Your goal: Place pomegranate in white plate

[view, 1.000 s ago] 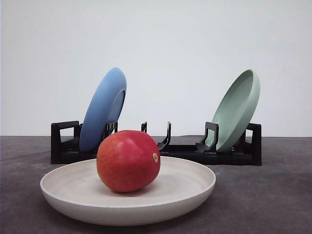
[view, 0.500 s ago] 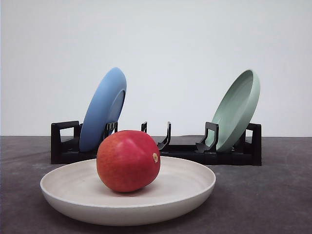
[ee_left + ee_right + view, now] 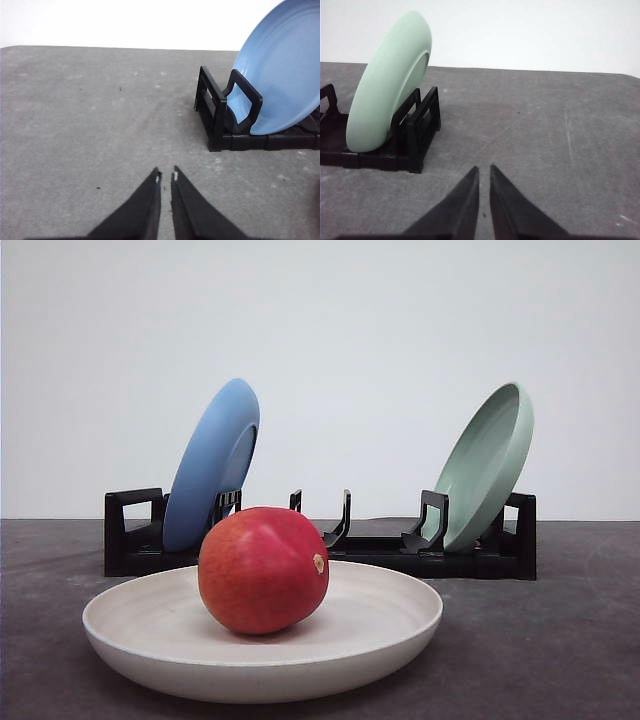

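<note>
The red pomegranate [image 3: 263, 570] rests inside the white plate [image 3: 400, 625] at the front of the table, its tan stem nub facing right. My left gripper [image 3: 166, 176] hovers over bare grey tabletop, shut with nothing between its fingers, the blue plate off to one side of it. My right gripper [image 3: 484, 170] is likewise shut and empty above the table, near the rack's end that carries the pale green plate.
A black dish rack [image 3: 370, 545] stands behind the white plate. A blue plate [image 3: 210, 465] leans in its left slot and a pale green plate [image 3: 490, 465] in its right slot. Grey tabletop lies around both grippers.
</note>
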Robot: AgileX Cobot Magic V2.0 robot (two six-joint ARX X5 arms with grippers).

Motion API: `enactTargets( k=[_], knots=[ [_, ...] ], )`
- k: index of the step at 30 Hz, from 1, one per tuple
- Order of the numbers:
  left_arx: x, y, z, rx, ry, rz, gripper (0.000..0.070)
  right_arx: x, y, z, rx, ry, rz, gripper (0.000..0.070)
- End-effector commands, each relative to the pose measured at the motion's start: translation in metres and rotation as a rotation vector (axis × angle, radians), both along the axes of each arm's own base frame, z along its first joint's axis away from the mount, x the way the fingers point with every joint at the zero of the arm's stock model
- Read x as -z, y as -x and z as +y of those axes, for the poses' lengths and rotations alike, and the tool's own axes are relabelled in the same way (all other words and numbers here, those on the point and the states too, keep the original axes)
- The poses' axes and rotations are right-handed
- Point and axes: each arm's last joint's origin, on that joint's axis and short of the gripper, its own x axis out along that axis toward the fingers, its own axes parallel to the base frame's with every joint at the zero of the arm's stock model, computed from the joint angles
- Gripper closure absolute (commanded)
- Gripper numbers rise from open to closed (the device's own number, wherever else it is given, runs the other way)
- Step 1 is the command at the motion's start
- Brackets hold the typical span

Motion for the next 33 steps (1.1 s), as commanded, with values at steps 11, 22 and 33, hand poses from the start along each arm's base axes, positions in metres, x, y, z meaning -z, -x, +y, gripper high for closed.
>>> enactTargets(
  k=[11, 22, 33],
  knots=[
    [0.004, -0.0005, 0.0002, -0.004, -0.009, 0.013, 0.0684, 0.0005, -0.0003, 0.0001, 0.001, -0.011, -0.004, 0.0666],
    [0.004, -0.0005, 0.0002, -0.004, -0.009, 0.013, 0.0684, 0.0005, -0.0003, 0.0001, 0.001, -0.011, -0.004, 0.0666],
    [0.004, -0.0005, 0.0002, -0.004, -0.009, 0.013, 0.0684, 0.0005, -0.0003, 0.0001, 0.001, -0.011, -0.004, 0.0666]
  ],
)
